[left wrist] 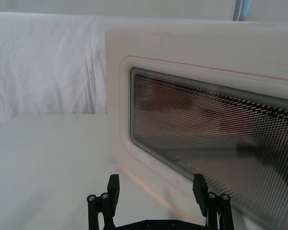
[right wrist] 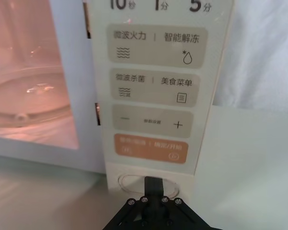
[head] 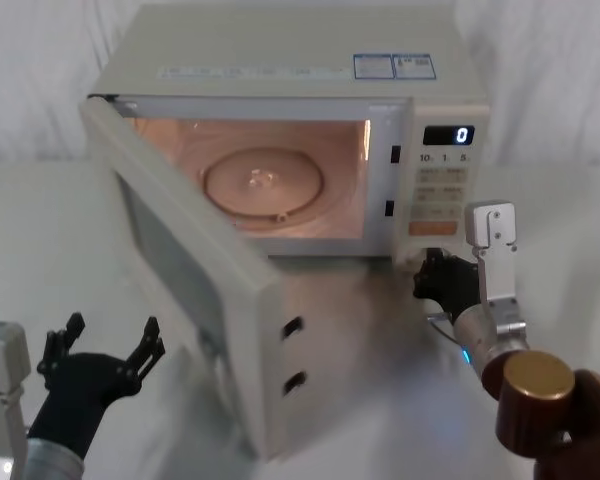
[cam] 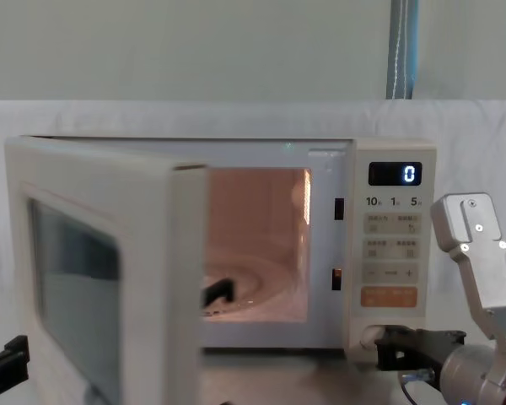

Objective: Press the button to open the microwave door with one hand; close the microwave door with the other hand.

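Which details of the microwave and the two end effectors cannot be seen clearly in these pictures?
- Button: right wrist view, partly covered by the right end effector; contact unclear.
- Right end effector's opening: fingers overlap in the chest and head views.
- Microwave door: chest view, lower part cut off by the edge.
- Turntable: chest view, partly behind the door.
- Left end effector: open, apart from the door.

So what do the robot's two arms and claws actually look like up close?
Both grippers, left and right, are black angular claws with thin jaws and small silver screws. The right wrist is a silver cylinder with a blue-green glow, a pale grey bracket above it and a brown joint cap behind.
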